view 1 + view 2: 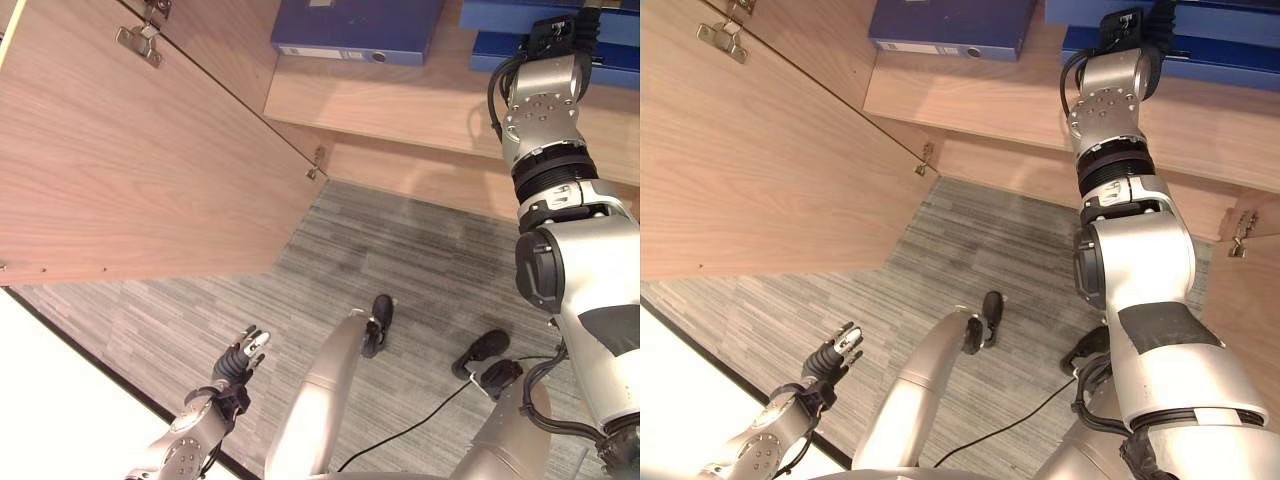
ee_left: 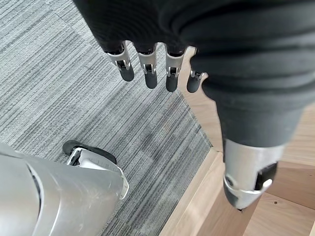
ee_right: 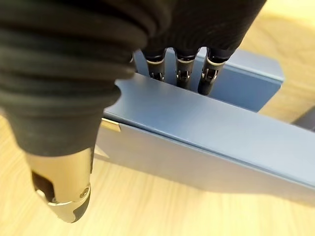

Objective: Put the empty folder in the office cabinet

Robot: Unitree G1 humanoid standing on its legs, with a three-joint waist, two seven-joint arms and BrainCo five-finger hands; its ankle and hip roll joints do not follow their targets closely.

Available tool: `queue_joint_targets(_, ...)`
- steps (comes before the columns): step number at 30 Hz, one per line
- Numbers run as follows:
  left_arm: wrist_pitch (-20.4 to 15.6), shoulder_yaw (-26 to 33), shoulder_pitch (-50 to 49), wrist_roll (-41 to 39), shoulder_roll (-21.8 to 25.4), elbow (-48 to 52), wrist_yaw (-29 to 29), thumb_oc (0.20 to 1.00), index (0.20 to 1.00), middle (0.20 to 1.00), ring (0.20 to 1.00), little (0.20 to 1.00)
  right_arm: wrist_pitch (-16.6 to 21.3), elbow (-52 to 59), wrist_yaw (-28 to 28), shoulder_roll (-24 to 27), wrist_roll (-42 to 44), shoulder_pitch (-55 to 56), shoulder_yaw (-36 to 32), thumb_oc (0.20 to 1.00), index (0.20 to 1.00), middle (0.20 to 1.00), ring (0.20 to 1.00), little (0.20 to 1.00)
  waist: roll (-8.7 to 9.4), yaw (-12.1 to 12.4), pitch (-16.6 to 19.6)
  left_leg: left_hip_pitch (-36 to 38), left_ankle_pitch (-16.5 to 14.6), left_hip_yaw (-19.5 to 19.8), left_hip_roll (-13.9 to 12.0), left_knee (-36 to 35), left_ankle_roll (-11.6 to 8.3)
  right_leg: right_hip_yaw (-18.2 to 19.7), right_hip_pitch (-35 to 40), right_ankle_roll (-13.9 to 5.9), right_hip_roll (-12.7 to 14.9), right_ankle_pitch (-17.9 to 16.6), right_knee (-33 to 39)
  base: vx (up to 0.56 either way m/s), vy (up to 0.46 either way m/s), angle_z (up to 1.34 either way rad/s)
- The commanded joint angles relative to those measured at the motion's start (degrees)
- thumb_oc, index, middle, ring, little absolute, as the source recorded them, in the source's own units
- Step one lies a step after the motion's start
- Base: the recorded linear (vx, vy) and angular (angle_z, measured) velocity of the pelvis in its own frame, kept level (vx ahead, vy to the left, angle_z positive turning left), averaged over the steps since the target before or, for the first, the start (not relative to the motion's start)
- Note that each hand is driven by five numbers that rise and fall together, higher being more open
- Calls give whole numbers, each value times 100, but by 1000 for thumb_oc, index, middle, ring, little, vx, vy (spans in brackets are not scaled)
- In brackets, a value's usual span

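The flat blue cardboard folder (image 3: 206, 123) lies on the light wooden cabinet shelf (image 1: 400, 110), the right hand (image 3: 179, 69) on it at 1 o'clock, fingers straight down behind its far side, thumb at its edge. Another blue folder (image 1: 360, 30) lies at 12. The left hand (image 1: 240, 362) hangs spread at 7 over grey striped carpet (image 1: 400, 260).

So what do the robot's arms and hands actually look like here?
Both arms are silver-grey metal shells with black ringed joints and round bolt holes near the wrist. The left hand and right hand share a dark ribbed cover over wrist and back, silver fingers with dark tips, and a silver thumb with a dark tip. Black cables loop beside the right wrist.
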State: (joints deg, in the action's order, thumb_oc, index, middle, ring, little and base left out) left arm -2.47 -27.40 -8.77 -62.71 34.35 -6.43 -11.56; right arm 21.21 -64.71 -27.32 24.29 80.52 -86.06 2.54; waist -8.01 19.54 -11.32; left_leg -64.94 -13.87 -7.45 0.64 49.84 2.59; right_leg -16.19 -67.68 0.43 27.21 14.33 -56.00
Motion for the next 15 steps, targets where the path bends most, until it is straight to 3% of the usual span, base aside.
queue_joint_targets(1, -61, 114, -207, -90, 551, 98, 40, 1000, 1000, 1000, 1000, 1000, 293, 893, 300, -7, 110, -306, 292, 1000, 1000, 1000, 1000, 1000, 53, 106, 96, -127, -79, 168, 49, -540, -48, 454, 442, -460, 55, 648, 192, 0, 0, 0)
queue_joint_targets(4, -50, 114, -205, -75, 545, 81, 55, 1000, 1000, 1000, 1000, 1000, 305, 898, 302, -19, 114, -263, 263, 1000, 1000, 1000, 1000, 1000, 52, 104, 108, -126, -89, 161, 51, -516, -44, 473, 436, -461, 51, 651, 180, 0, 0, 0)
queue_joint_targets(6, -22, 147, -207, -90, 529, 7, 91, 1000, 1000, 1000, 1000, 1000, 60, 598, 333, 90, 39, -209, 342, 1000, 1000, 1000, 1000, 1000, 54, 86, 120, -119, -85, 148, 40, -519, -38, 495, 403, -455, 64, 648, 153, 0, 0, 0)
queue_joint_targets(15, 45, 254, -310, -65, 722, 81, 217, 1000, 1000, 1000, 1000, 1000, -1993, -1128, 829, 623, -1486, -267, 1542, 1000, 1000, 1000, 1000, 1000, 199, -24, 100, -172, -48, 130, 13, -548, -36, 490, 308, -379, 27, 585, 167, 0, 0, 0)
